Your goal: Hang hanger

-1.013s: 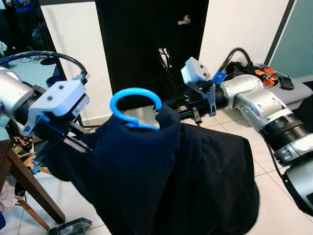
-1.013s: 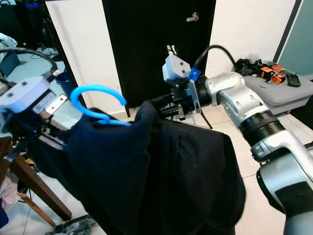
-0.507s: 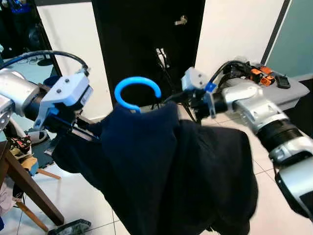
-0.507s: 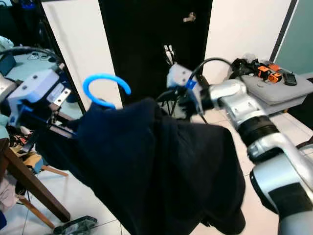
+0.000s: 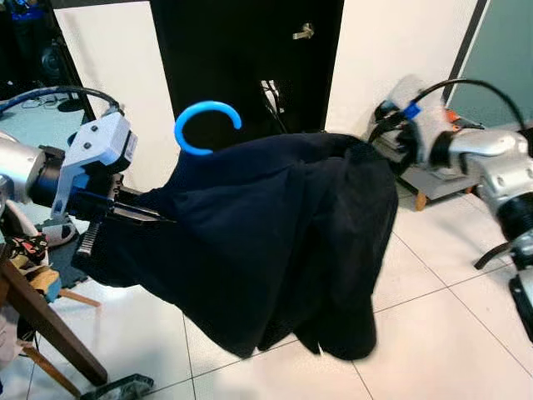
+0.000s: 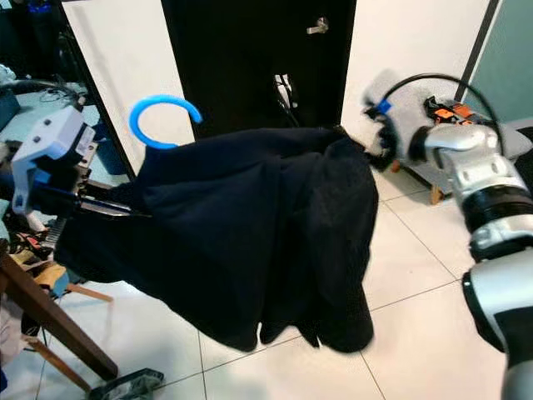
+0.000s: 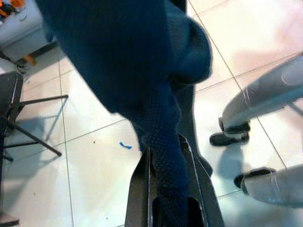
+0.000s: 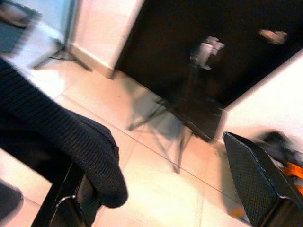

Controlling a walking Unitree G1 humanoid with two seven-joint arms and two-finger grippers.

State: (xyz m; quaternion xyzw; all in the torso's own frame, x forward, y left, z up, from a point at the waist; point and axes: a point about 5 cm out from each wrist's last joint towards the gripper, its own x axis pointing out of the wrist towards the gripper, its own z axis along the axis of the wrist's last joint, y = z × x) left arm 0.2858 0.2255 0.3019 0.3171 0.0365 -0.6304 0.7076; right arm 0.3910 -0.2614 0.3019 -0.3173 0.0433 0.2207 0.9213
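A blue hanger's hook (image 5: pixel 206 125) sticks up out of a dark navy knit sweater (image 5: pixel 275 242) that hangs on it in mid-air before the black door. My left gripper (image 5: pixel 158 217) holds the sweater's left end, and in the left wrist view its fingers (image 7: pixel 142 189) are shut on a fold of the knit. My right gripper (image 5: pixel 391 143) is blurred at the sweater's right shoulder. In the right wrist view it (image 8: pixel 161 198) is open wide, and an edge of the knit (image 8: pixel 90 151) lies over one finger.
Behind the sweater are a black door (image 5: pixel 241 58) and a tripod (image 5: pixel 271 93). A wooden table leg (image 5: pixel 46 329) stands at the left. A grey bench (image 6: pixel 508 137) with orange tools is at the right. Two grey legs with black feet (image 7: pixel 255 113) stand on white tiles.
My right gripper has opened and swung out to the right, with the sweater's edge still over one finger. The sweater's right side is now stretched out. My left gripper still holds its end.
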